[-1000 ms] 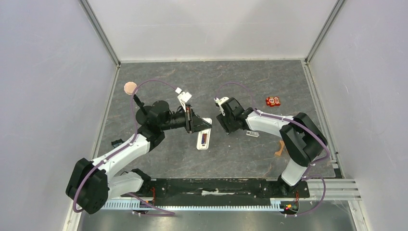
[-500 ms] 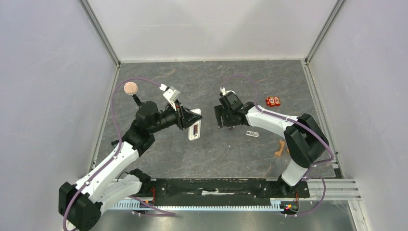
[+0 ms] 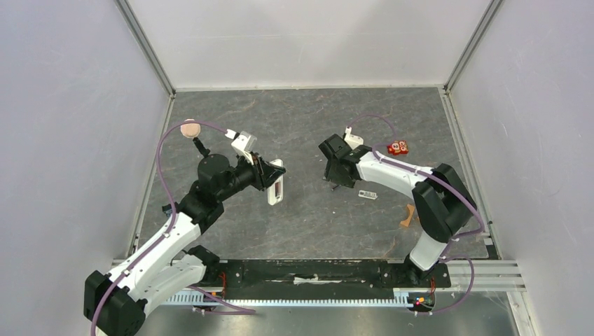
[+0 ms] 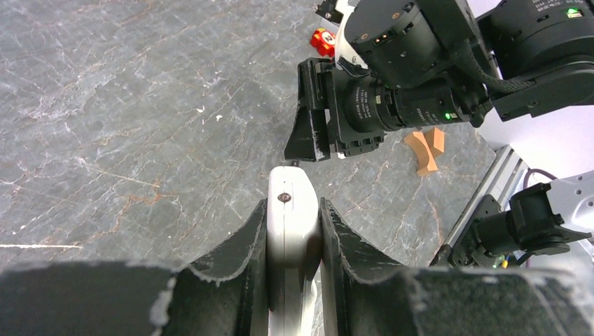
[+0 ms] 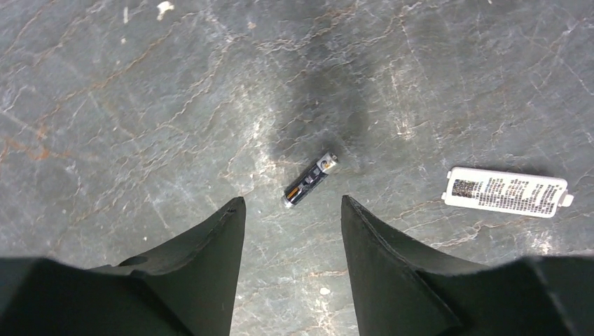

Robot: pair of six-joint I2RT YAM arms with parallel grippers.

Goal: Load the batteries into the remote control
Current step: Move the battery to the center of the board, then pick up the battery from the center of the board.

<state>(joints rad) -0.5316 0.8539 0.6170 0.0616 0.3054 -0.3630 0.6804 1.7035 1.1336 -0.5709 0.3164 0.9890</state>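
Left gripper [image 4: 294, 204]: clamped on the remote [image 4: 294, 241], one finger on each long side. The remote's free end points towards the near edge of the bench. In the top view the remote hangs left of centre with its dark bay in sight.

Change: a second ago the remote lay nearer and further right, close to bench centre. Half a second ago it had gone far and left, and it now sits slightly further left again. The left arm has drawn back with it, and its grip is unchanged.

Right gripper [image 5: 293, 199]: fingers apart, holding nothing, pointed down at the bench right of centre.

Change: the right wrist has turned over the last second. Its white camera mount has passed from the left side of the wrist to the right.

Battery [image 5: 310, 180]: lies flat and askew on the bench, just ahead of the gap between the right fingertips and touching neither. Only one is seen. In the top view it is in sight beside the right wrist.

A white labelled cover [image 5: 506, 192] lies flat just right of the battery, in the same place as before. A red block [image 3: 398, 147] sits further right and far, and a tan piece [image 3: 408, 215] sits nearer; neither has moved.
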